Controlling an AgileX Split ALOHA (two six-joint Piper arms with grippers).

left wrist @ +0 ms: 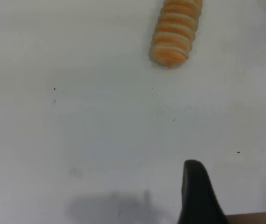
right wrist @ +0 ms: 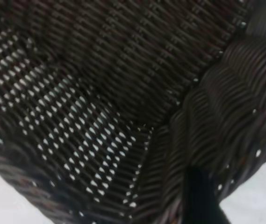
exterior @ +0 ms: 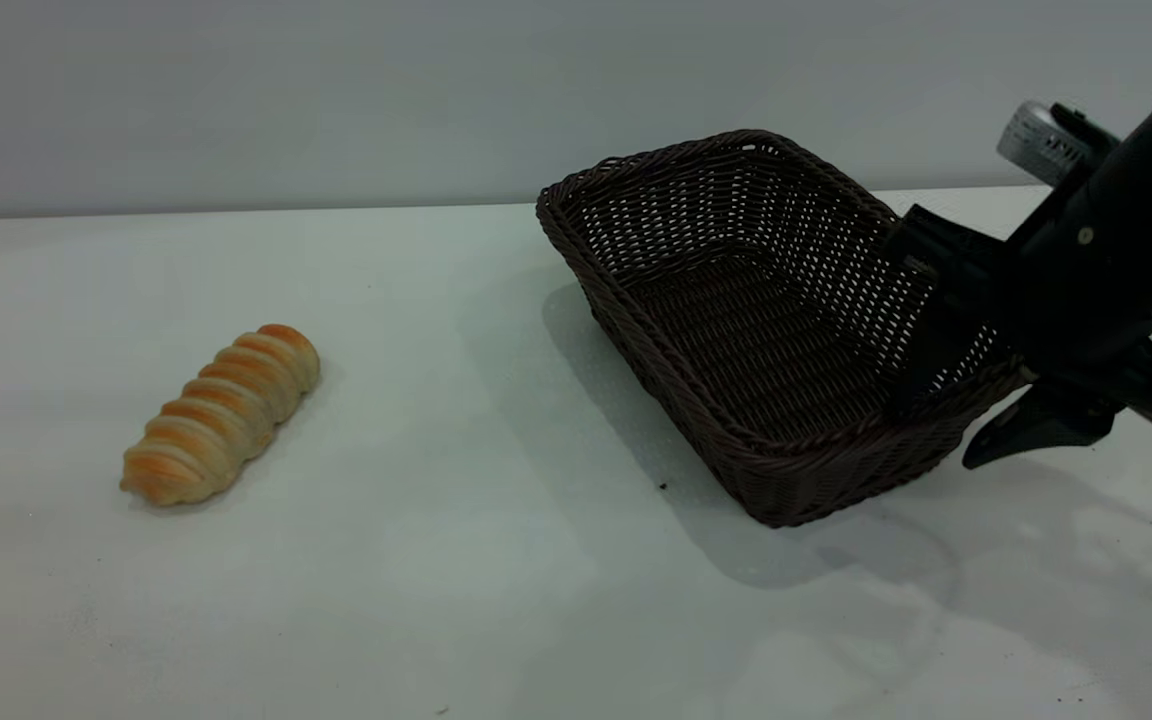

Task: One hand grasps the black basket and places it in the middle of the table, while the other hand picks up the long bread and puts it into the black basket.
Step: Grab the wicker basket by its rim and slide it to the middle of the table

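A: Step in hand: the black basket (exterior: 746,330), at 3 o'clock on the worktop (exterior: 456,600), is tilted, its right wall pinched between the fingers of the right gripper (exterior: 956,400). Carriage to the centre is judged to be required next.

B: Noted. Woven, open-weave, braided rim. The long bread (exterior: 221,415), ridged and golden, lies at 9 o'clock, untouched. Left gripper (left wrist: 198,198): fingers partly open.

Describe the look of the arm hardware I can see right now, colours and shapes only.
The right arm is a thick matte black tube with a small pale screw dot, and a silver-grey ribbed cylinder sits behind it. Its end effector has black angular fingers, one of which tapers to a point. Of the left end effector only one black rounded fingertip shows in its wrist view. No cables are visible.
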